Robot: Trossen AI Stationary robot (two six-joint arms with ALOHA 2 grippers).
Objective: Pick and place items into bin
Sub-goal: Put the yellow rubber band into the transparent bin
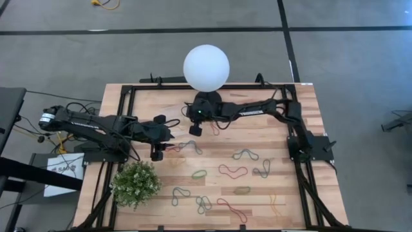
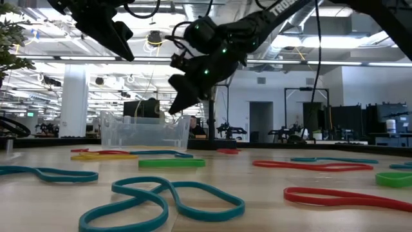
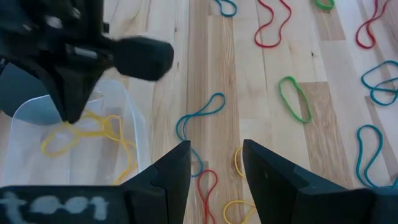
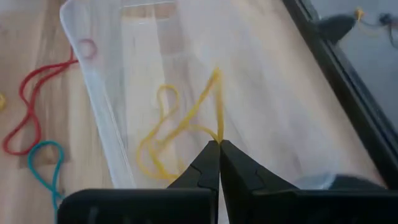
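The right gripper [image 4: 218, 144] hung over the bin [image 4: 93, 93], its fingers pressed together on a yellow band [image 4: 186, 118] dangling inside, while the left gripper [image 3: 216, 155] hovered nearby with fingers spread and empty above bands [image 1: 233, 171] scattered on the table [image 1: 257, 200].

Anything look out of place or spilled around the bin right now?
Nothing stands out. The small clear plastic tub sits upright holding yellow rubber-band loops; the right gripper is shut on one above it. Other bands lie flat on the wooden table.
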